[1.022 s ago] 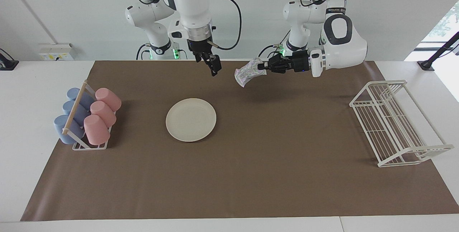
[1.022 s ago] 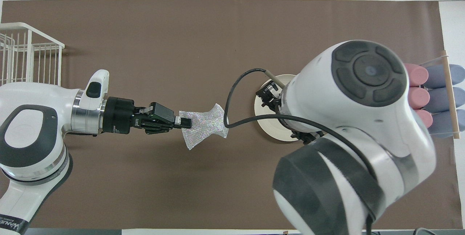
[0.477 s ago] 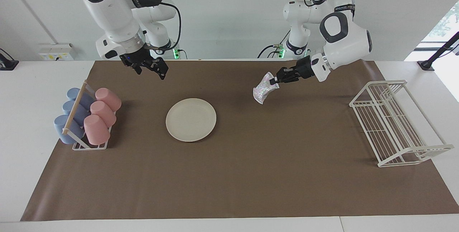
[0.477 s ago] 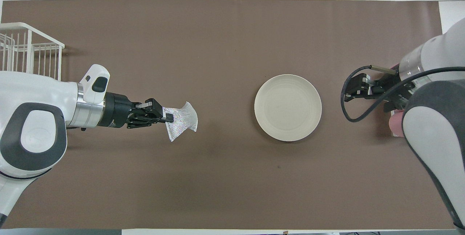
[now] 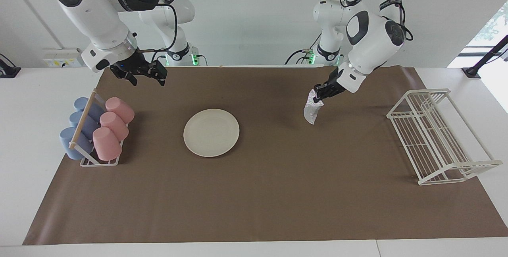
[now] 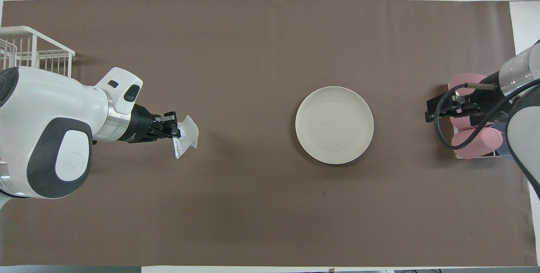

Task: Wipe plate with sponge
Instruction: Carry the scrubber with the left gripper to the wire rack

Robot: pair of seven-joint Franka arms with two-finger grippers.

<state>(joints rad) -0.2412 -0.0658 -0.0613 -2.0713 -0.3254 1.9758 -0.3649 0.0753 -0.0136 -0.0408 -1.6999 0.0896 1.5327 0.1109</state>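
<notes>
Sponge (image 5: 313, 110), a small silvery-grey wrinkly mesh wad, hangs pinched in the left pincer (image 5: 320, 92) over bare bench, with the round cream-white matte plate (image 5: 211, 132) lying toward nine o'clock in the facing view, while the right pincer (image 5: 152, 73) waits spread wide

Two glossy white, rounded robot arms with dark grey joint caps, silver wrist rings, black two-finger grippers, looping black cables, green lights at their bases
</notes>
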